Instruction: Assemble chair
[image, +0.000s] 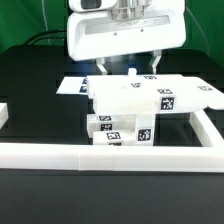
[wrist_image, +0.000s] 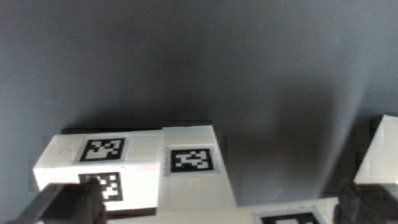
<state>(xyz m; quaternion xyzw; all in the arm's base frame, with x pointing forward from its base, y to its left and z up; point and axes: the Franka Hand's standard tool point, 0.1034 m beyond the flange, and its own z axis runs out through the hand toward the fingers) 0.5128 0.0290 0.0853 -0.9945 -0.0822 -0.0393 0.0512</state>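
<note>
The chair is a partly joined cluster of chunky white parts (image: 128, 108) with black-and-white tags, in the middle of the black table. A flat panel (image: 195, 93) reaches out toward the exterior view's right. My gripper (image: 129, 70) hangs just above and behind the cluster and is open, with both fingers (image: 104, 68) pointing down. In the wrist view a tagged white block (wrist_image: 143, 160) lies below the wide-open gripper (wrist_image: 210, 206), and the dark fingertips (wrist_image: 71, 205) frame it. I cannot tell whether the fingers touch the block. Another white part (wrist_image: 379, 150) shows at the edge.
A long white border rail (image: 110, 152) runs along the front and turns back on the exterior view's right (image: 207, 125). A short rail piece (image: 5, 110) sits at the left edge. The marker board (image: 72, 87) lies flat behind the cluster, on the left.
</note>
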